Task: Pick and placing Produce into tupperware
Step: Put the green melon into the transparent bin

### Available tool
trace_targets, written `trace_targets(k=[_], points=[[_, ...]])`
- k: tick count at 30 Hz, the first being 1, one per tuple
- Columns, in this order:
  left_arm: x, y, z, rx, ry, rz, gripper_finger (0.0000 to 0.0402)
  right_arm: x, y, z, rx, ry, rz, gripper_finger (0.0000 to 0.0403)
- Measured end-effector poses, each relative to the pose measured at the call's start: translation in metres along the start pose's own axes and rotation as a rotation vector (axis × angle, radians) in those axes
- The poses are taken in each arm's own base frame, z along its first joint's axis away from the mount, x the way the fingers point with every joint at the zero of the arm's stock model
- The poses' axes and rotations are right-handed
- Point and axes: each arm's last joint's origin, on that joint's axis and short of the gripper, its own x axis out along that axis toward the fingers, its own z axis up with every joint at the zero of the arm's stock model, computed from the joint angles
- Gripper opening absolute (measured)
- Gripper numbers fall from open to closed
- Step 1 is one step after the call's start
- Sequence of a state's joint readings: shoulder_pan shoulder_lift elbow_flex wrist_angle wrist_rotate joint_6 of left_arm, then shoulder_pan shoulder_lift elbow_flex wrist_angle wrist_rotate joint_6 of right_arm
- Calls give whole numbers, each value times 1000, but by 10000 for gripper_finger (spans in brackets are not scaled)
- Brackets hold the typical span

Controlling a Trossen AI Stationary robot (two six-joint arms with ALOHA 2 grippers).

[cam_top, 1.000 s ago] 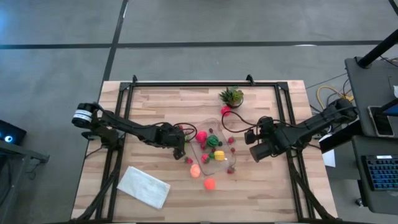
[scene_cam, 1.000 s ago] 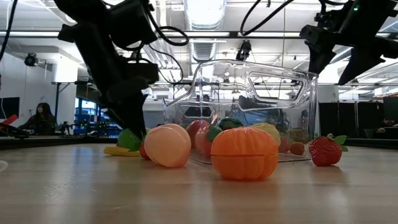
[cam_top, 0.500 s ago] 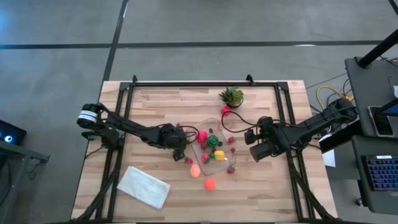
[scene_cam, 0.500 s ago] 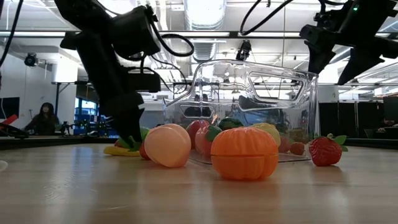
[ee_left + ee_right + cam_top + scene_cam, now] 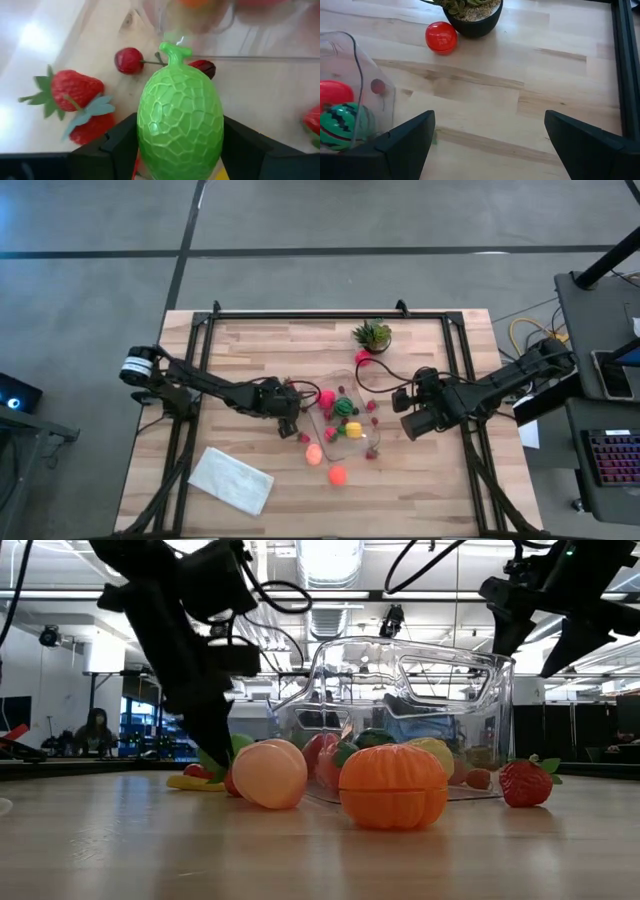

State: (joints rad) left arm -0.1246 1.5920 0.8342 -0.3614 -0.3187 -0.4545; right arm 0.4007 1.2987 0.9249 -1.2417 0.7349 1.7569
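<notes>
- Left gripper clasps one lime green melon at the clear container's nine o'clock side.
- Right gripper hangs wide open at its three o'clock.
- Two strawberries lie beside the melon.

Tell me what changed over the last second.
The left gripper, low at the tupperware's left side, has closed in around the green melon, fingers now flanking it. The right gripper stayed open and raised on the right. The produce on the table hasn't shifted.
</notes>
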Motion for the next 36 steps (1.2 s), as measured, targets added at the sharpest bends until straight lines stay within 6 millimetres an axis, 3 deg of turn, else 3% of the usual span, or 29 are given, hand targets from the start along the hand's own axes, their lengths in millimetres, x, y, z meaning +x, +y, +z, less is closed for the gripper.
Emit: trace_targets(k=[7,12,16,20,29,36], points=[[-48,16,7,3,-15,53,220,0,0,0,55,-5,3,368],[-95,27,26,45,-259,58,219,0,1,1,57,-44,14,368],[-111,34,43,169,-484,45,219,2,3,4,80,-73,26,368],[-102,38,59,155,-571,-48,219,3,5,6,104,-73,30,368],[-46,20,77,56,-381,-270,219,3,11,5,151,-56,79,368],[-40,11,96,94,-403,-321,219,3,15,5,158,-50,108,368]])
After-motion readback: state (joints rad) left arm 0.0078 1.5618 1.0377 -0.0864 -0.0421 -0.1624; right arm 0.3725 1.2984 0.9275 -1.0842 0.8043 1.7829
